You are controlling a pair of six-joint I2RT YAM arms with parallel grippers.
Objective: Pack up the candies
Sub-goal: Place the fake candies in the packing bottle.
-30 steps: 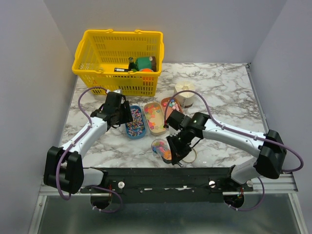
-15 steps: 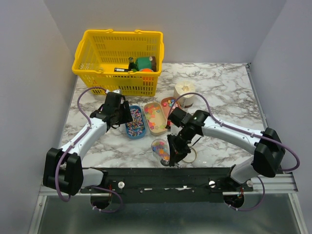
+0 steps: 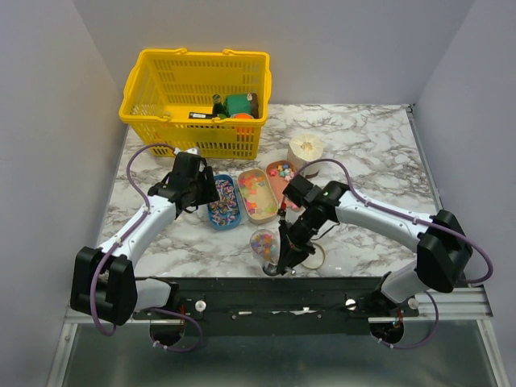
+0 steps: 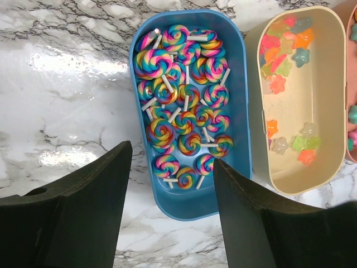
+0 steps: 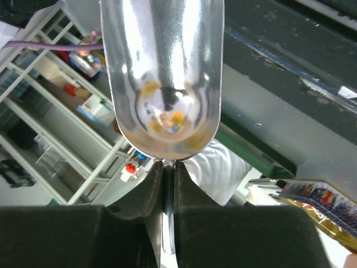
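Note:
Tiny multicoloured candies fill a small clear jar (image 3: 263,242) near the table's front edge, and more lie in the pink oval tray (image 3: 281,172). My right gripper (image 3: 287,242) is right beside the jar, shut on the handle of a metal scoop (image 5: 162,78). The scoop's bowl looks empty, showing only reflections. My left gripper (image 4: 170,212) is open and empty, hovering over the near end of the blue tray (image 4: 192,207), which is full of rainbow lollipops (image 4: 181,111).
A cream tray (image 4: 326,167) of star sweets lies between the blue and pink trays. A round cream tub (image 3: 306,148) stands behind them. A yellow basket (image 3: 161,113) with goods is at the back left. A ring (image 3: 313,258) lies right of the jar.
My right arm has risen a little and turned with the scoop, staying close beside the clear jar. The left arm has not moved.

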